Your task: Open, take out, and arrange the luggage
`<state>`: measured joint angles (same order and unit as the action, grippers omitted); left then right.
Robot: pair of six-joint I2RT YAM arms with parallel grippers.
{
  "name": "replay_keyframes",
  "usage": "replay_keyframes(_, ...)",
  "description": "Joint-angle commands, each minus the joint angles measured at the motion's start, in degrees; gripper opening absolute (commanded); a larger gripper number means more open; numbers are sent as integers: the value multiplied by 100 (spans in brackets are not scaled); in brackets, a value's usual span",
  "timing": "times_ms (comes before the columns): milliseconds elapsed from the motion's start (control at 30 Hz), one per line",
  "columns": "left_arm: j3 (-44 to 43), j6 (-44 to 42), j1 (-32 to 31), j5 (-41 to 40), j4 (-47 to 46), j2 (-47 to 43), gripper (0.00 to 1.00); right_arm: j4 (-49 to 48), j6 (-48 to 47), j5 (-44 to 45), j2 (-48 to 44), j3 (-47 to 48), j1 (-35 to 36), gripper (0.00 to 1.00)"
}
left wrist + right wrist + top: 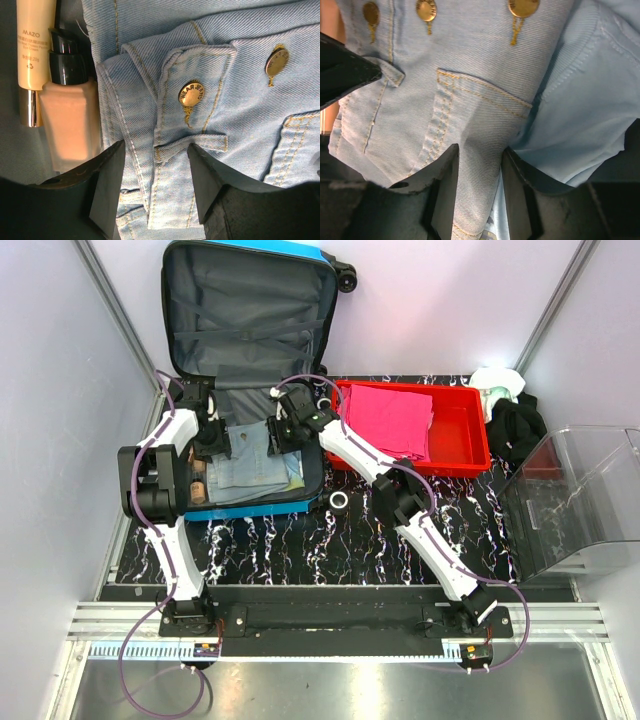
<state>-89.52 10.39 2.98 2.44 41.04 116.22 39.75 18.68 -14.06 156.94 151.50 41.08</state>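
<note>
The luggage [262,508], a bright blue hard-shell suitcase, lies open at the back left with its grey-lined lid [250,300] raised. A light denim garment [250,465] with brass buttons lies in the lower half. My left gripper [222,435] is down over its left part. In the left wrist view that gripper [155,150] stands open, its fingers straddling the button placket of the denim [225,100]. My right gripper [283,430] is at the garment's right edge. In the right wrist view it [480,152] is part open around a raised fold of denim [480,125] that fills its gap.
A beige foundation bottle [70,120] and a cream tube [34,50] lie left of the denim. Light blue cloth [590,110] lies under it. A red tray [470,455] holds pink cloth [388,418]. A clear bin [590,500], dark clothes [518,425] and a small roll [340,502] are nearby.
</note>
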Motion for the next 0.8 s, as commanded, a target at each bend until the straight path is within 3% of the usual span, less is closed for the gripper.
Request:
replay_keyframes(0, -198, -64, -17, 108, -140, -170, 57, -292, -206, 167, -542, 249, 93, 45)
replay_keyframes(767, -154, -108, -17, 134, -157, -170, 57, -186, -681, 475, -718, 257, 374, 55)
